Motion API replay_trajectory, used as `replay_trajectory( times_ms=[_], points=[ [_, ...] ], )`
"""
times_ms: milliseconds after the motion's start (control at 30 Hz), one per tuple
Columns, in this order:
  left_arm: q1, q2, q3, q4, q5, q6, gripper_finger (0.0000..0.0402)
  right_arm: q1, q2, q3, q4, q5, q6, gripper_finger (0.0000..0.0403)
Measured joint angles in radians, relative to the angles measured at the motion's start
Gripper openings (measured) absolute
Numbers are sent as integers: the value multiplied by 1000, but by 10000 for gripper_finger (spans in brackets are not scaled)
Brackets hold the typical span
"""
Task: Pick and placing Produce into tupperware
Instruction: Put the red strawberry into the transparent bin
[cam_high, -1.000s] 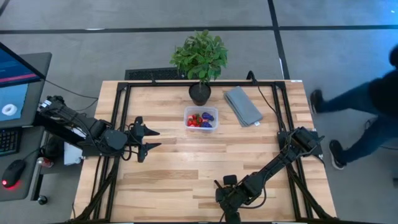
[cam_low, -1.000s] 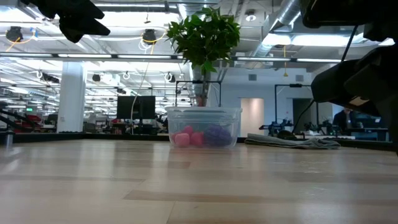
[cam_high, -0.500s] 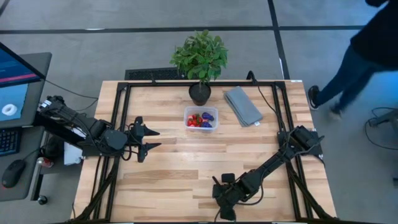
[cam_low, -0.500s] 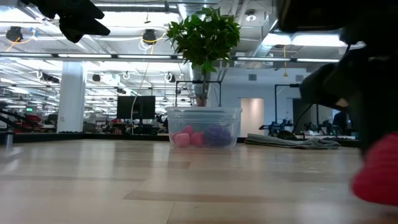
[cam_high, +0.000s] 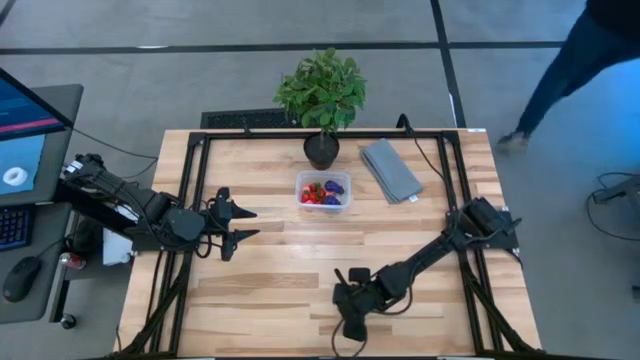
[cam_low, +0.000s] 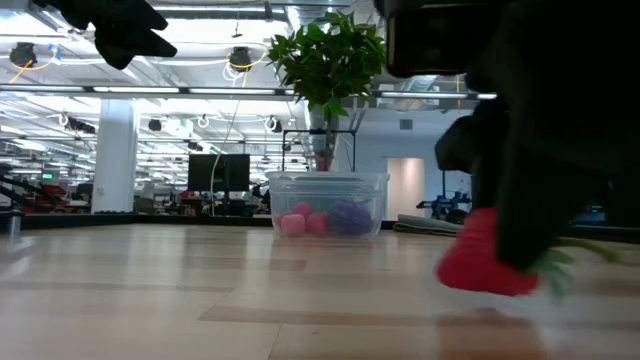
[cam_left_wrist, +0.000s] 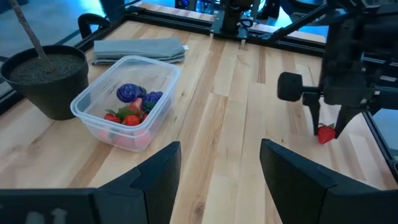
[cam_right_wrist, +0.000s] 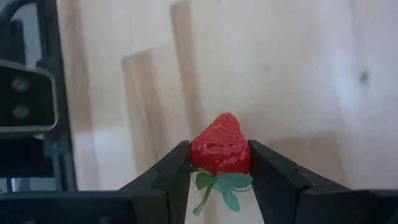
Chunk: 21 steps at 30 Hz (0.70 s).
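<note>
The clear tupperware (cam_high: 323, 190) stands at the table's far middle, in front of the black plant pot. Inside it lie red strawberries, pinkish pieces and purple grapes (cam_left_wrist: 129, 93). My right gripper (cam_high: 345, 318) is low over the table's near edge, a little right of the middle, shut on a red strawberry (cam_right_wrist: 219, 146) with a green top. The low view shows this strawberry (cam_low: 485, 258) close in front of the camera. My left gripper (cam_high: 245, 225) hovers open above the table's left part, fingers pointing toward the right edge. My right gripper pinches the strawberry by its two red sides (cam_right_wrist: 198, 152), one finger (cam_right_wrist: 168, 174) on each flank. The fingers come from above, pointing down. The fruit's pointed end faces one side and its green leaves (cam_right_wrist: 224, 183) face the other. It sits just at the tabletop (cam_low: 500, 290); whether it touches, I cannot tell.
A leafy potted plant (cam_high: 322, 100) stands behind the tub, and a folded grey cloth (cam_high: 390, 170) lies to its right. Black frame rails (cam_high: 195, 190) run along the table's sides. A person (cam_high: 585, 50) walks past the table's far right corner.
My right gripper has slid toward the table's left along the near edge, carrying the strawberry, which has come into the low view from the right. The person has walked on beyond the table's right side.
</note>
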<state>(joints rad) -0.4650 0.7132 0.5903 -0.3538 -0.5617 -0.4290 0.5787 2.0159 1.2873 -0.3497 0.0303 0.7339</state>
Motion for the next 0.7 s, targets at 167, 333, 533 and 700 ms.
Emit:
replay_trajectory(
  times_ms=[167,333,533,700],
  points=[
    [0,0,0,0,15,-4,210,-48,0,0,29,0,-40,170],
    [0,0,0,0,33,-8,210,-101,0,0,78,0,-84,168],
    [0,0,0,0,43,-20,210,-163,0,0,152,-1,-140,172],
    [0,0,0,0,49,-28,210,-211,0,0,220,-3,-190,170]
  ],
)
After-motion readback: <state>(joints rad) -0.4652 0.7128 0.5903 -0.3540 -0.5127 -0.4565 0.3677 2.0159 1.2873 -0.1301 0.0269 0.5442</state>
